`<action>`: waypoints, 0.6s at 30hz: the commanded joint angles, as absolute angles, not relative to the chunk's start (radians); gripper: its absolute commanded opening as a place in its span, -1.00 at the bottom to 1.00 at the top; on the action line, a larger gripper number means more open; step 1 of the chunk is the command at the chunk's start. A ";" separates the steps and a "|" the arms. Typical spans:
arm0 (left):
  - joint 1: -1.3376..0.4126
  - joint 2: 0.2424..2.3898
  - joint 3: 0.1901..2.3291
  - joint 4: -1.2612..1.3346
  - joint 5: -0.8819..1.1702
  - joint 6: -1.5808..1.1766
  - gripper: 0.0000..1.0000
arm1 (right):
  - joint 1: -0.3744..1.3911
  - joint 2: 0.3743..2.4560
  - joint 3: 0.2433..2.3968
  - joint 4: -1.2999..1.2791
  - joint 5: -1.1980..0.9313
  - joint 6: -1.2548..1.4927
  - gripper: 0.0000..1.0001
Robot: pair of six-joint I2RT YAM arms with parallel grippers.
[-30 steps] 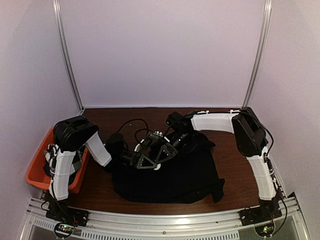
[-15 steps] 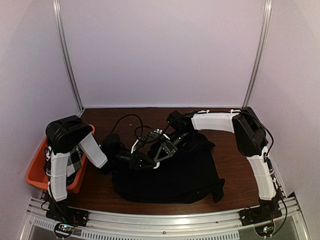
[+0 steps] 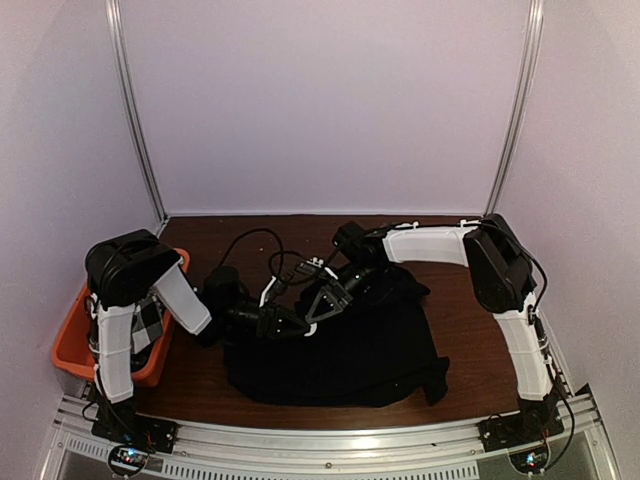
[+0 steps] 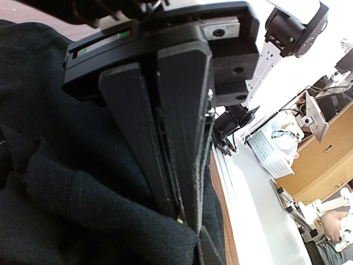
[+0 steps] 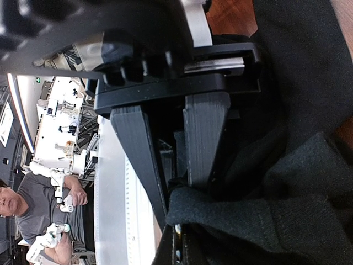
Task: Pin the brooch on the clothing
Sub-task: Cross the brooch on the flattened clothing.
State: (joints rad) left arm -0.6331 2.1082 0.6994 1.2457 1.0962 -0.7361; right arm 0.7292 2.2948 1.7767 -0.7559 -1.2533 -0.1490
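The clothing [image 3: 345, 350], a black T-shirt, lies bunched in the middle of the brown table. Both grippers meet at its upper left edge. My left gripper [image 3: 286, 324] is shut, and a tiny yellowish bit, the brooch [image 4: 180, 220], shows between its tips, pressed against a fold of the clothing [image 4: 66, 210]. My right gripper [image 3: 314, 308] is shut on a raised fold of the clothing [image 5: 265, 221]. In the right wrist view that gripper [image 5: 179, 199] has its tips buried in the fold. The brooch [image 5: 177, 227] glints just below them.
An orange bin [image 3: 72, 348] stands at the table's left edge with a black-and-white checked cloth [image 3: 148, 322] in it, under the left arm's elbow. Black cables [image 3: 255, 250] loop behind the grippers. A metal rail [image 3: 320, 438] runs along the near edge.
The left arm's elbow has swung left over the orange bin, and its gripper has shifted slightly left. The right arm has kept its hold on the fold.
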 commanded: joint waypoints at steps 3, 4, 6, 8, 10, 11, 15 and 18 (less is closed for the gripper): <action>-0.635 2.021 0.742 1.270 1.009 -0.693 -1.00 | 0.792 2.266 1.766 -0.737 -1.286 -0.131 -1.00; -0.635 2.024 0.740 1.290 1.024 -0.719 -1.00 | 0.790 2.265 1.767 -0.747 -1.275 -0.143 -1.00; -0.635 2.031 0.726 1.365 1.053 -0.778 -0.93 | 0.786 2.263 1.768 -0.763 -1.269 -0.161 -1.00; -0.635 2.045 0.712 1.458 1.071 -0.846 -0.79 | 0.784 2.263 1.769 -0.775 -1.262 -0.176 -1.00; -0.635 2.060 0.707 1.543 1.088 -0.917 -0.65 | 0.783 2.261 1.770 -0.783 -1.248 -0.180 -1.00; -0.635 2.070 0.706 1.589 1.095 -0.949 -0.62 | 0.781 2.261 1.770 -0.790 -1.245 -0.186 -1.00; -0.635 2.100 0.719 1.683 1.112 -1.024 -0.48 | 0.782 2.258 1.769 -0.815 -1.225 -0.210 -1.00; -0.635 2.099 0.721 1.688 1.117 -1.029 -0.43 | 0.780 2.257 1.769 -0.835 -1.216 -0.227 -1.00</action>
State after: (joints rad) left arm -0.6323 2.0922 0.6941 1.2575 1.1271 -0.9600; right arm 0.7425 2.2826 1.7756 -0.7815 -1.2354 -0.1810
